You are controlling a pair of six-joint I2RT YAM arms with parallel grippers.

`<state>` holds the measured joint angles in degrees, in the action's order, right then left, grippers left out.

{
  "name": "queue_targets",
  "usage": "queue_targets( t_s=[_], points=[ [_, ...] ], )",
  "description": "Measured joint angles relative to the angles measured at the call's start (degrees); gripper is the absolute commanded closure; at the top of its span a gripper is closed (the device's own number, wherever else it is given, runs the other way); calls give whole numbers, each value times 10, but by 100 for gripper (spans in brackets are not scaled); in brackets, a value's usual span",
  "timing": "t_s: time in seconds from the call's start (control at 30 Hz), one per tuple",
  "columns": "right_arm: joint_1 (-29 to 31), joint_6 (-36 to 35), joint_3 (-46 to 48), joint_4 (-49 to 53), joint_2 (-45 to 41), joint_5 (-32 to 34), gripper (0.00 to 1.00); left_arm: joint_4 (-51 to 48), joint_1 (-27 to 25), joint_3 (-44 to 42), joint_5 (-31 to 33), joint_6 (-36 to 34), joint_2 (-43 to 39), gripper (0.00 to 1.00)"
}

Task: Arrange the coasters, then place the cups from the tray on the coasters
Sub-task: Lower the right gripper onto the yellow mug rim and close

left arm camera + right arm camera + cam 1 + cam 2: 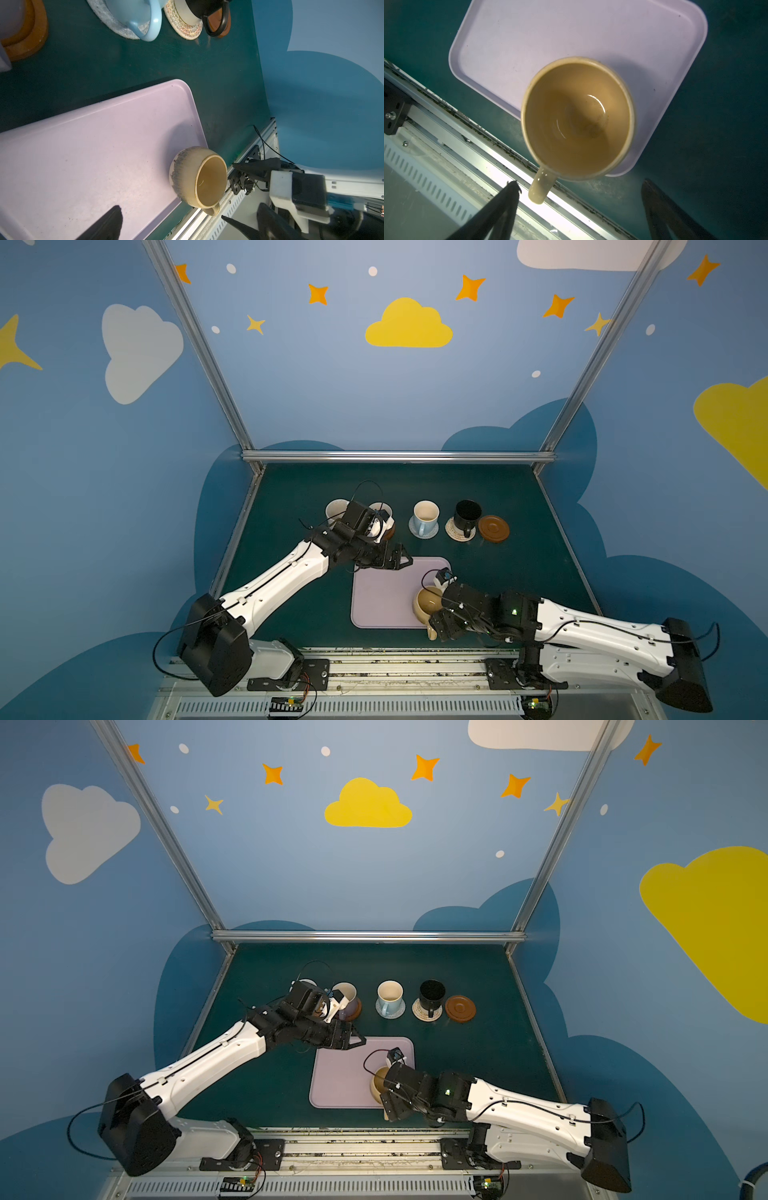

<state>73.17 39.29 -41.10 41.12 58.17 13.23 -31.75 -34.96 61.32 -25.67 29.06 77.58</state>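
Left gripper (pixel 402 562): we see it reaching down at a slant, fingers wide and empty, tray (pixel 374 605) beneath them.
Right gripper (pixel 580 185): we see it pointing down, fingers spread and empty, mug (pixel 577 118) handle between them.

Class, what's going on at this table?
Two arms are setting cups on coasters. The cream cup, lavender cup, light blue cup and black cup stand in the back row; a brown wooden coaster at its right end is bare. The mustard-tan mug sits alone on the lilac tray, the open right end effector by its handle. The left end effector hangs open over the tray's far edge.
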Motion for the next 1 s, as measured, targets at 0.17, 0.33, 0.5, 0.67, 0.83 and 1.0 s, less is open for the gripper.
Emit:
queue_targets(
  t_s=[0.17, 0.33, 0.5, 0.67, 0.83, 1.0],
  points=[
    [42, 43, 2, -8, 37, 24, 8, 0, -1, -11, 4, 8, -9, 0],
    [55, 81, 3, -11, 68, 49, 13, 1, -1, -21, 6, 12, -10, 0],
    [55, 102, 9, -16, 80, 69, 29, 5, -1, -33, 8, 14, -15, 0],
    [52, 110, 11, -24, 84, 79, 45, 23, -1, -68, 7, 32, -23, 0],
    [39, 107, 15, -27, 84, 80, 59, 36, -3, -97, 6, 48, -24, 0],
    [26, 101, 16, -27, 80, 80, 65, 51, -6, -112, 6, 62, -32, 0]
  ],
)
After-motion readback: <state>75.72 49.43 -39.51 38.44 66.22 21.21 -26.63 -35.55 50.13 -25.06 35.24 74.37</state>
